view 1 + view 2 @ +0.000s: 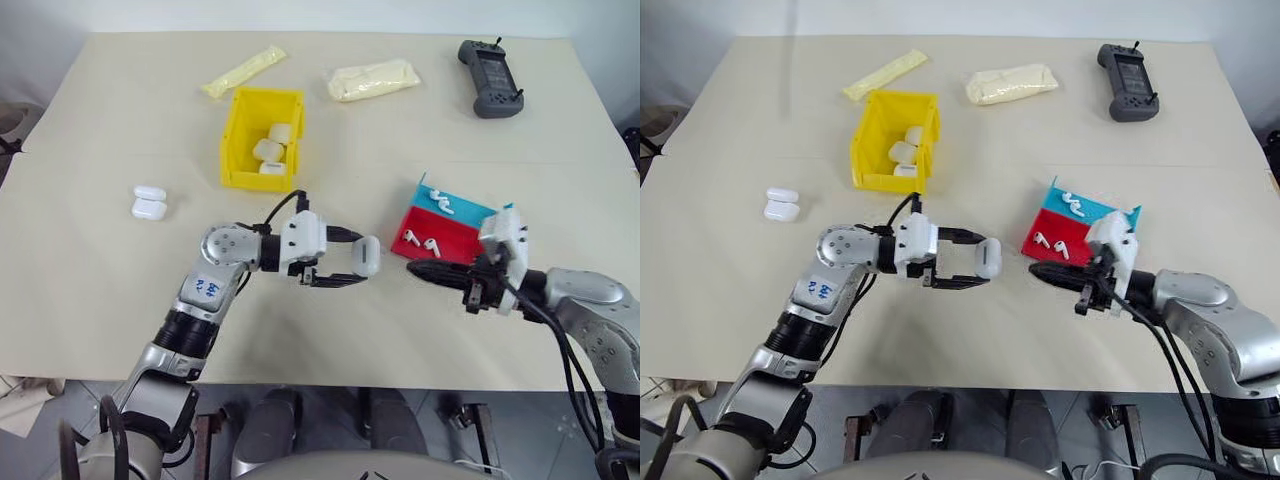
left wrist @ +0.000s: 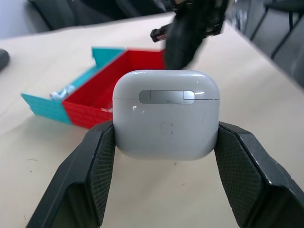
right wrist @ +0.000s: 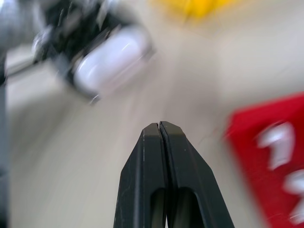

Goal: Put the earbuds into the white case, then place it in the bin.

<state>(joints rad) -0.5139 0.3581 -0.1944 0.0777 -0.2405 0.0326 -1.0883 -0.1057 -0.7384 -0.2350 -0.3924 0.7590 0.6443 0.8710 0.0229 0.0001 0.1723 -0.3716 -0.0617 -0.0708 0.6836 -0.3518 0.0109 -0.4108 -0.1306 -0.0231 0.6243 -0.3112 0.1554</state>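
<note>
Nearest the robot, the left pincer [image 1: 350,268] is held level above the beige bench [image 1: 100,300], pointing toward the robot's right, and it pinches a white case [image 1: 367,255] between its two black fingers [image 2: 95,166]. The left wrist view shows the case clamped at both sides, lid closed, its hinge strip facing the camera. Just across a short gap, the right pincer [image 1: 425,270] has its fingers pressed together with nothing between them, the tip pointing toward the held case without touching it.

Just beyond the right pincer lies a shallow red and teal tray [image 1: 470,238]. Earbuds [image 1: 431,243] lie loose in its red half, and two more earbuds lie in the teal half.

Farther off on the robot's left, one more white case lies open on the bench, well apart from everything else. Beyond the left arm stands the yellow bin [image 1: 238,130], holding several white cases [image 1: 272,148].

At the far side lie a long pale yellow packet [image 1: 243,71], a plump cream packet [image 1: 372,79], and a dark grey handheld controller [image 1: 490,77].
</note>
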